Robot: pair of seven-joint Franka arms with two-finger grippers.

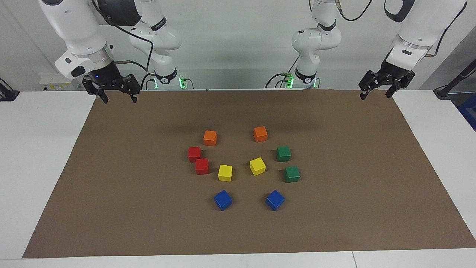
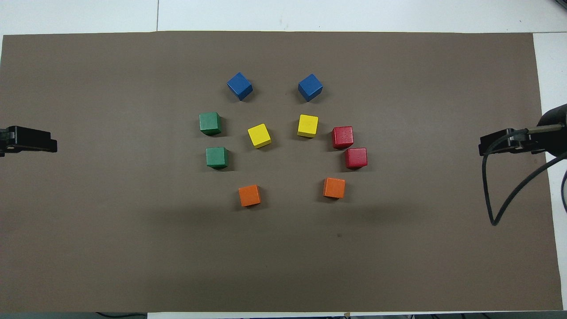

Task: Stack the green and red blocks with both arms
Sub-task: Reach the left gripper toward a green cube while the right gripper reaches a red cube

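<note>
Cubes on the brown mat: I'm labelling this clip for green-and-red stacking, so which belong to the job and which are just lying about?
Part of the job:
green cube, nearer the robots
green cube, farther
red cube, nearer
red cube, farther
left gripper and right gripper, both open, waiting

Lying about:
orange cubes
yellow cubes
blue cubes

Two high cameras set half a turn apart over one table

The facing view is taken from across the table, looking down toward the two white jointed arm bases (image 1: 165, 76); the overhead view is taken steeply down from above the robots' end. The flat brown mat (image 1: 334, 208) (image 2: 133, 248) and its cluster of small glossy cubes (image 1: 225, 172) (image 2: 259, 135) are shared by both
</note>
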